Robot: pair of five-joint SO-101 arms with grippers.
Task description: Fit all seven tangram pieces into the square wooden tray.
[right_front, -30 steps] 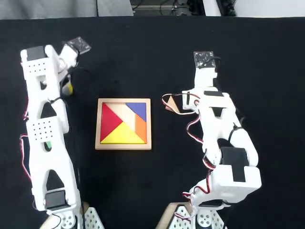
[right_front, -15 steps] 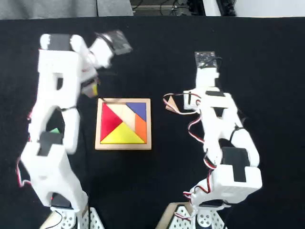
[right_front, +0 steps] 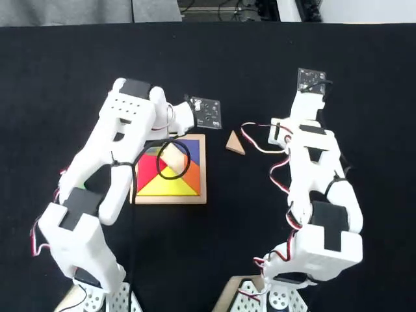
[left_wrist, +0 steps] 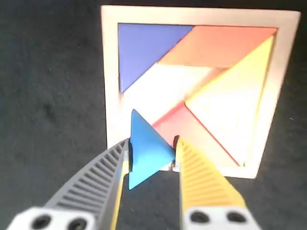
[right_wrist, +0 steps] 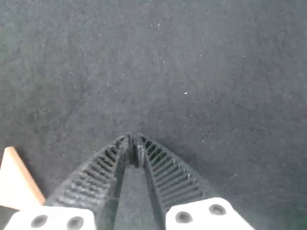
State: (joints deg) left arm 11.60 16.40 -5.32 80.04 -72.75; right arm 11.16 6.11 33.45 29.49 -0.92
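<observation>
The square wooden tray (right_front: 202, 170) (left_wrist: 109, 72) lies mid-table holding a dark blue triangle (left_wrist: 144, 48), an orange piece (left_wrist: 220, 45), a pale piece (left_wrist: 172, 86), a yellow triangle (right_front: 168, 186) (left_wrist: 235, 105) and a red triangle (right_front: 147, 166) (left_wrist: 192, 132). My left arm (right_front: 123, 130) stretches over the tray. My left gripper (left_wrist: 151, 143) is shut on a light blue triangle (left_wrist: 144, 153) at the tray's edge. A tan triangle (right_front: 235, 143) (right_wrist: 15, 181) lies on the cloth right of the tray. My right gripper (right_wrist: 133, 140) is shut on nothing, just off the tan triangle.
Black cloth covers the table. My right arm (right_front: 312, 156) stands to the right, its red and white cable (right_front: 260, 133) looping toward the tan triangle. A black cable loop (right_front: 173, 160) hangs over the tray. Both arm bases sit at the near edge.
My left arm swung from the table's left side over the tray, carrying the light blue triangle. My right arm drew off to the right, uncovering the tan triangle.
</observation>
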